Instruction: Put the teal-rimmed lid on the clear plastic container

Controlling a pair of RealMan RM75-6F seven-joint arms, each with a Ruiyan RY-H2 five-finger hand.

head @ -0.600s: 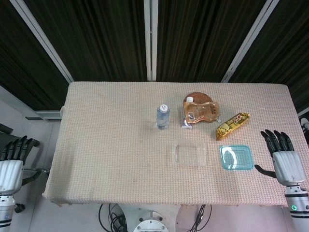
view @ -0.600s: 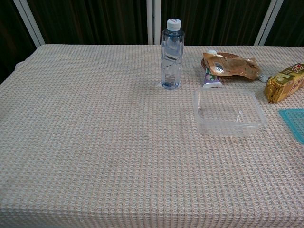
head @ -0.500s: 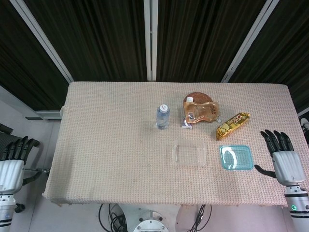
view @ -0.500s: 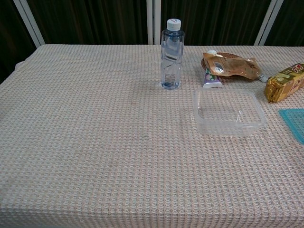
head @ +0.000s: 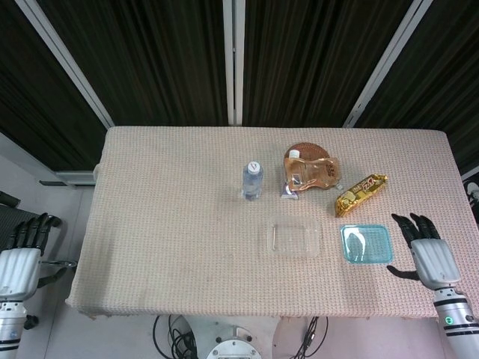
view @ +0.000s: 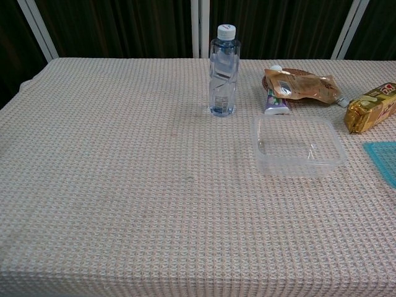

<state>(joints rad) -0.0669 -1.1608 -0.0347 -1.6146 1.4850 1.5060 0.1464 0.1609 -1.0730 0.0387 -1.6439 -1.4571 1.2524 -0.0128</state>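
Fingers spread and empty, right hand (head: 429,256) hovers beside teal-rimmed lid (head: 366,244), lying just right of clear plastic container (head: 293,236), seemingly poised to grasp.

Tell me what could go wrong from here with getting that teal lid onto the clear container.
The teal-rimmed lid lies flat on the tablecloth, so the right hand may struggle to get fingers under its thin edge and could push it instead. The clear plastic container looks light and nothing holds it, so pressing the lid down might slide it. The gold snack bar sits close behind the lid and could get bumped.
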